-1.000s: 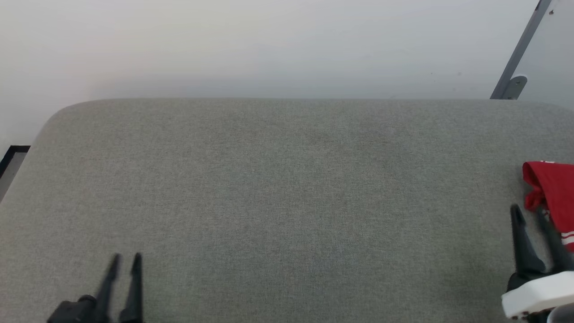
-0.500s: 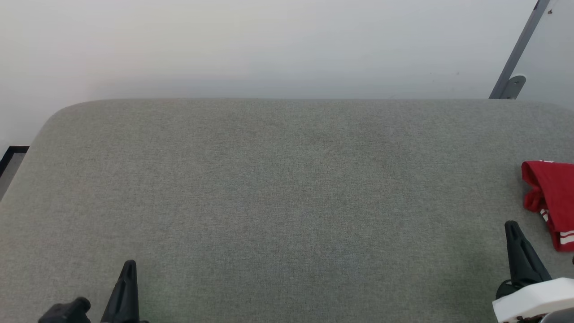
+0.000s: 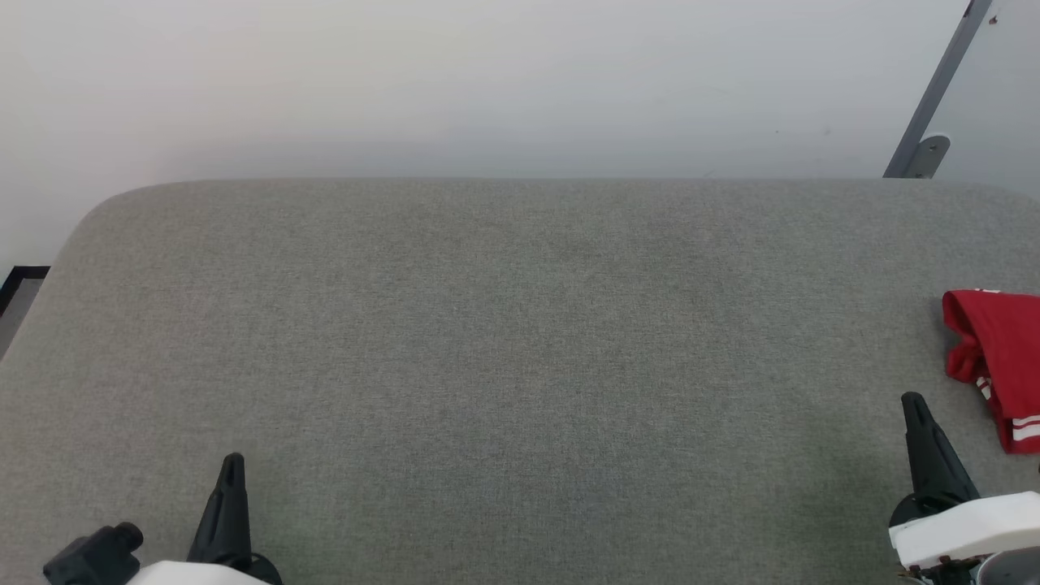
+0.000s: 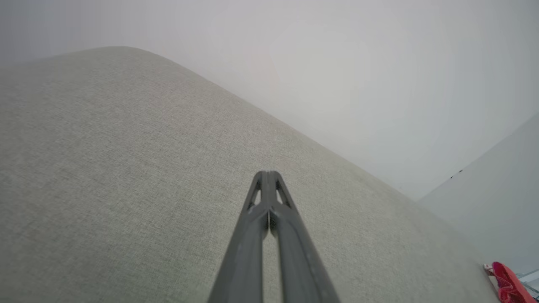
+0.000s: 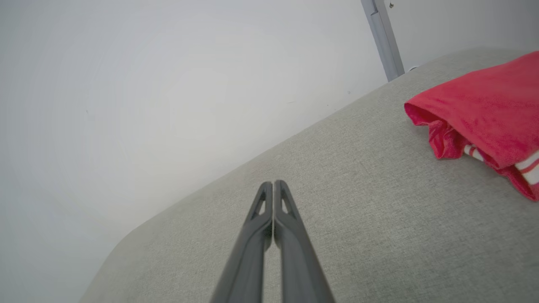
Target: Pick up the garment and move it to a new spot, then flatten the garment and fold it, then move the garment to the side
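Head view: my left gripper (image 3: 231, 467) sits lower left and my right gripper (image 3: 914, 406) lower right, both empty and now pinched closed, where a second ago they gaped. The shirt (image 3: 995, 357) lies at the right edge. Wrist views: fingers pressed together over the grey surface (image 3: 520, 341).

Lab-like room: grey fabric table (image 3: 520, 366), blank wall (image 3: 487, 81)

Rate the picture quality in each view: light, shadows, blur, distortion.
Head view: soft, even light, no glare; the table sharp, the garment cut by the right edge. Left wrist view: the table's edge runs on a slant; the left tool crisp at its tip. Right wrist view: faint shadow under the garment; weave sharp, no motion blur.
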You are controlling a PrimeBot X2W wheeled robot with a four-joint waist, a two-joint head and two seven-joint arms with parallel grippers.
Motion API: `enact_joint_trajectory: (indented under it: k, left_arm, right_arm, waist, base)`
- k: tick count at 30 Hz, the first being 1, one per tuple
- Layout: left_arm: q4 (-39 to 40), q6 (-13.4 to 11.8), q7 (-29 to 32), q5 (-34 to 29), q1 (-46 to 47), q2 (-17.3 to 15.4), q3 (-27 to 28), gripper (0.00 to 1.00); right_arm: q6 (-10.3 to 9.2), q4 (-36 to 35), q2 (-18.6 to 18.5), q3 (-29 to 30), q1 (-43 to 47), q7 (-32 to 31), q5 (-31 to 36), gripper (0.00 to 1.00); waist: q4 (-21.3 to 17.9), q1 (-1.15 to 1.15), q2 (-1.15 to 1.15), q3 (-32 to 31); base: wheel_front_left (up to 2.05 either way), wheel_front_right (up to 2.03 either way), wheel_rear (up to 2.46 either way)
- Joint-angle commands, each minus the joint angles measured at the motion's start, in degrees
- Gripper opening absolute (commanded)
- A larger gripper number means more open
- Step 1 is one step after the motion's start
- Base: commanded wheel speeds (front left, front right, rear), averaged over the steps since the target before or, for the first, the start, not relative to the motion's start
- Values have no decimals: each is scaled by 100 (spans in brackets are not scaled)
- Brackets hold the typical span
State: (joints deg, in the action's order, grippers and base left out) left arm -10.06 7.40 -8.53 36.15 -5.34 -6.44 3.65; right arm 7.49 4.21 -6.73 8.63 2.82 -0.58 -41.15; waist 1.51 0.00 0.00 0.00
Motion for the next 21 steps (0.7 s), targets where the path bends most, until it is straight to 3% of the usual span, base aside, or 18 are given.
enact_joint_trajectory:
  k: [1, 21]
  left_arm:
    - [62, 3, 39, 214, 179, -21, 30, 0]
    - [-66, 6, 440, 1769, 475, 66, 84, 0]
  right_arm:
    - [0, -33, -9, -6, -173, -33, -198, 0]
    - [0, 249, 102, -60, -399, -197, -1599, 0]
  waist:
    - [-2, 0, 0, 0]
    - [-32, 0, 0, 4]
  base:
    - [0, 0, 0]
    - [0, 0, 0]
